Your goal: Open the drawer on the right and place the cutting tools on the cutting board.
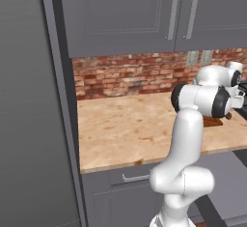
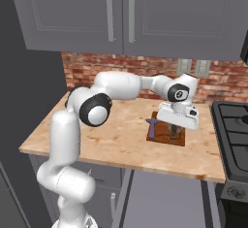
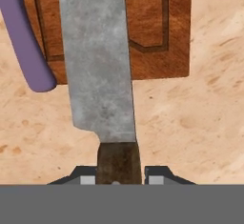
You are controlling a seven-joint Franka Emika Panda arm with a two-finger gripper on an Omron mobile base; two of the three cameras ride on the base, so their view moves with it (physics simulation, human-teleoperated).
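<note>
My gripper [image 3: 118, 178] is shut on the dark brown handle of a knife [image 3: 97, 61], one of the cutting tools. Its grey blade points away from the hand, over the near edge of the dark reddish-brown cutting board [image 3: 155, 27]. A second cutting tool with a curved lilac-purple handle [image 3: 24, 37] lies across the board's left edge. In the right base view the gripper [image 2: 177, 129] hangs just above the cutting board [image 2: 162, 137], with the purple tool [image 2: 151, 127] beside it. The wide grey drawer [image 2: 164, 198] stands pulled out below the counter.
The pale speckled countertop [image 2: 106, 139] runs left of the board. A black stove [image 2: 235, 125] borders it on the right. A brick wall and grey upper cabinets [image 2: 121, 13] stand behind. A smaller drawer front with a silver handle [image 1: 135, 177] sits under the counter's left part.
</note>
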